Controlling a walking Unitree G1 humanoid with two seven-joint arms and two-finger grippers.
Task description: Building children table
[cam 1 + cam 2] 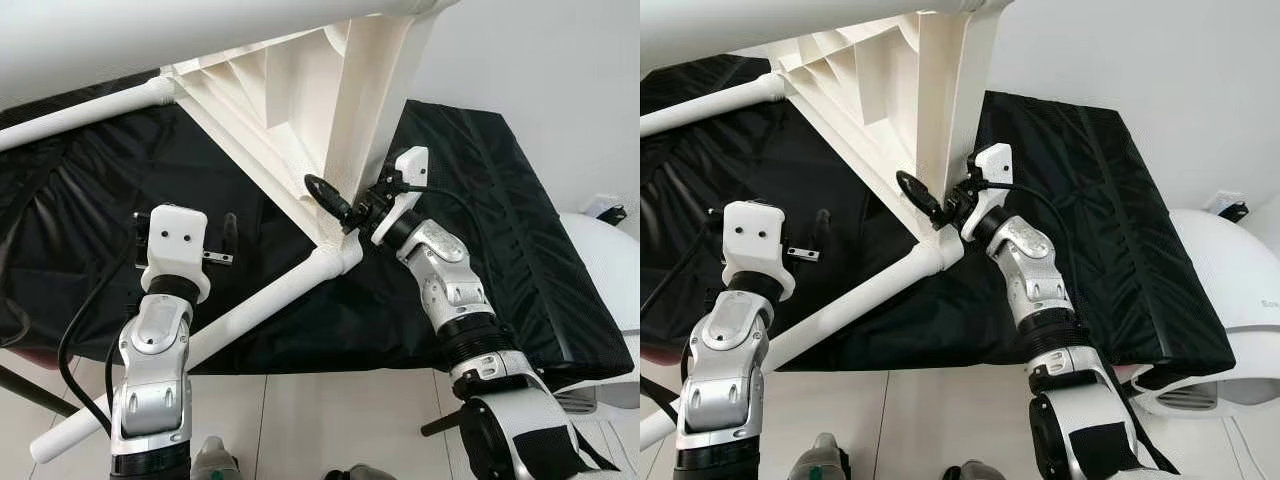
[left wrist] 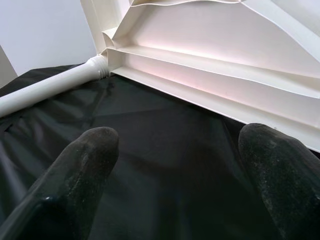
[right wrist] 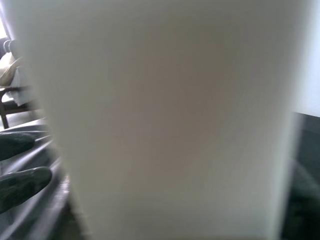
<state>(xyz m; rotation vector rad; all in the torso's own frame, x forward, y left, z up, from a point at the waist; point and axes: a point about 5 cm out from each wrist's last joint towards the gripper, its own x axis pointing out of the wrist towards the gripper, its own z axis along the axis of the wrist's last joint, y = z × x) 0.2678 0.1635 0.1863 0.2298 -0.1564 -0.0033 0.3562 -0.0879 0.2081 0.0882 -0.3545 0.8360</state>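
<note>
A white plastic children's table (image 1: 262, 92) is tipped up on edge over a black padded mat (image 1: 490, 210), its ribbed underside facing me. One white tube leg (image 1: 255, 308) runs from the near corner socket toward me; another leg (image 1: 80, 115) sticks out at the far left. My right gripper (image 1: 350, 200) is at that near corner, shut on the table's side panel, with one black finger (image 1: 325, 193) showing in front of it. My left gripper (image 2: 182, 145) hovers open above the mat left of the near leg, with nothing between its fingers (image 2: 87, 150).
The mat ends at a front edge above pale floor tiles (image 1: 320, 410). A rounded white appliance (image 1: 1230, 260) stands at the right, close to the mat. A dark furniture leg (image 1: 20, 388) crosses the lower left. A white wall (image 1: 560, 70) rises behind.
</note>
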